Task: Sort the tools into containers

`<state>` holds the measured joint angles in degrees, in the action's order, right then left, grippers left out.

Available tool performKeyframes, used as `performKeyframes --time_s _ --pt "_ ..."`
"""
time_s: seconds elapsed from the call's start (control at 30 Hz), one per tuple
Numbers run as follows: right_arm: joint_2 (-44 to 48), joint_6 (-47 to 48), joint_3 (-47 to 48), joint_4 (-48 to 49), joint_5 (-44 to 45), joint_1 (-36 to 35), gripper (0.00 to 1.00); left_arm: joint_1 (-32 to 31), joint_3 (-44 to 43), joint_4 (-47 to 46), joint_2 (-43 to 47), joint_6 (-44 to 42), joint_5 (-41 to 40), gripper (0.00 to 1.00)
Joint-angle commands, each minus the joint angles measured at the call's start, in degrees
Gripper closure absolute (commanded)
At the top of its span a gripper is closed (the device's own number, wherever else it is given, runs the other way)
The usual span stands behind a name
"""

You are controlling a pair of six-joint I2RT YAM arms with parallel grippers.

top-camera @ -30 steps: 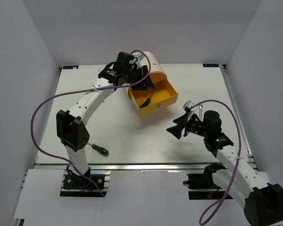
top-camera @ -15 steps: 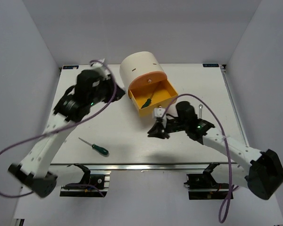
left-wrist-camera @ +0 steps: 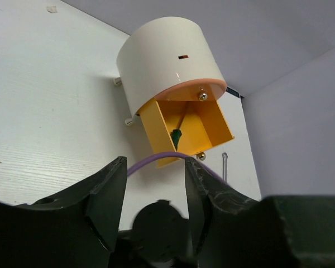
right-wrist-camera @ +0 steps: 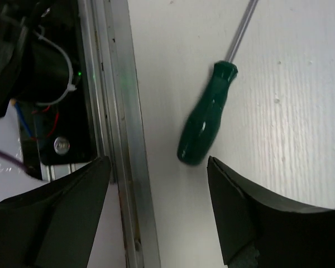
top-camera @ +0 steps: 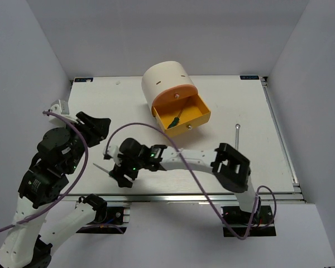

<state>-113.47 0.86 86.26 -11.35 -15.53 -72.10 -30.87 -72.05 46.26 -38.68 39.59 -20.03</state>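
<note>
**Right fingers straddle green screwdriver**

Right gripper (right-wrist-camera: 156, 163) low at near edge of tabletop (right-wrist-camera: 301, 84), fingers (right-wrist-camera: 234, 212) apart. Green-handled screwdriver (right-wrist-camera: 205, 129) lies flat between them, not clamped. Left gripper (left-wrist-camera: 154, 164) up high, fingers apart, empty. Orange drawer (top-camera: 198, 123) of cream cabinet (top-camera: 166, 81) stands open (small screwdriver (top-camera: 176, 118) inside). Silver spanner (top-camera: 237, 133) lies right of drawer, apart from it

A screwdriver (top-camera: 175, 120) lies inside the open orange drawer (top-camera: 199, 121).

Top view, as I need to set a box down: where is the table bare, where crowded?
Bare: far left, between cabinet and table edge; far right, beyond the spanner. Crowded: near left, the right hand at the green screwdriver.
</note>
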Motion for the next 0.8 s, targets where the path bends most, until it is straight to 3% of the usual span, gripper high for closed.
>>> performKeyframes --time_s 0.0,0.37,0.57,0.67,0.77 --pt "-5.5 -6.5 9.6 -3.9 9.1 -1.6 0.24 -0.2 -2.2 3.0 0.4 -0.8 -3.0 0.44" --pt "-15.0 -4.6 14.4 -2.6 20.9 -2.3 0.22 -0.2 -0.9 6.1 4.7 0.1 -3.4 0.42" --pt "-17.0 -3.1 11.9 -0.4 23.1 -3.3 0.31 -0.2 -1.0 6.5 4.5 0.6 -2.8 0.42" --pt "-17.0 -2.2 9.6 0.2 24.5 -3.4 0.43 -0.3 -0.8 6.7 4.7 1.1 -2.6 0.42" --pt "-15.6 -1.1 6.1 0.1 25.8 -2.9 0.74 -0.2 0.0 6.2 5.2 1.5 -2.5 0.42"
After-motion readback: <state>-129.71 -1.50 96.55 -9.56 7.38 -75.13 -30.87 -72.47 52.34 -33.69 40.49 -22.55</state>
